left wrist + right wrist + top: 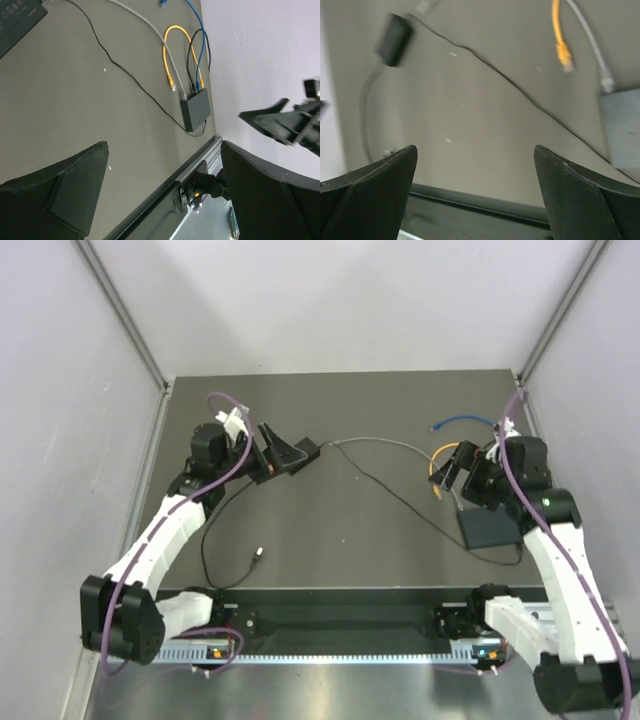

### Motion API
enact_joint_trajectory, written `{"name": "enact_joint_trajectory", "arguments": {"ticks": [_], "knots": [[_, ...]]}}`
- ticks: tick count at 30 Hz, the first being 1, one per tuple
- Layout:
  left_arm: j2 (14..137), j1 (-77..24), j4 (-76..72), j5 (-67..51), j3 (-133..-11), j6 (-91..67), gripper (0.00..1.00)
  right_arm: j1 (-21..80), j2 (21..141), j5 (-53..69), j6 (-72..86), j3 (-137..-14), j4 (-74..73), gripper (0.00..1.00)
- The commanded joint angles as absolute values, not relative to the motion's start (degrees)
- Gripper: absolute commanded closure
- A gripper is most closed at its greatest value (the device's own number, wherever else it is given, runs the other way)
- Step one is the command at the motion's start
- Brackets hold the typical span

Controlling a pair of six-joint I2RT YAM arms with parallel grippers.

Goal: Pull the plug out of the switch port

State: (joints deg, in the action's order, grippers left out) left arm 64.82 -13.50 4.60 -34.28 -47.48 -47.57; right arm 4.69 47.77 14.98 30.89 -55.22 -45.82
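The switch (pixel 490 528) is a flat black box on the table at the right; it also shows in the left wrist view (pixel 195 110) and at the right edge of the right wrist view (pixel 621 127). A grey cable's plug (pixel 606 82) sits in a port on its edge. A yellow cable's plug (pixel 563 54) lies loose beside it. My right gripper (pixel 452 468) is open and empty (pixel 475 148), above the table just left of the switch. My left gripper (pixel 288 455) is open and empty (pixel 165 145), far off at the left.
A small black block (pixel 306 450) with a thin black cord (pixel 400 498) lies by my left gripper. Blue (pixel 460 422) and yellow (pixel 437 472) cables loop behind the switch. Side walls stand close on both sides. The black base rail (pixel 340 618) runs along the near edge.
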Motion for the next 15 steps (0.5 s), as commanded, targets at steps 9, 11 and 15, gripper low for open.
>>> {"name": "enact_joint_trajectory", "arguments": {"ticks": [9, 11, 15], "knots": [[80.84, -19.84, 14.67, -31.49, -67.3, -34.55, 0.14, 0.44, 65.56, 12.14, 19.43, -61.08, -59.33, 0.0], [86.62, -25.73, 15.73, -28.66, -70.73, -33.58, 0.15, -1.75, 67.23, 10.29, 18.2, -63.62, -60.81, 0.0], [97.62, -31.1, 14.59, -30.58, -83.71, -35.16, 0.21, -4.38, 68.12, 1.69, 15.92, -66.18, -63.46, 0.0]]}}
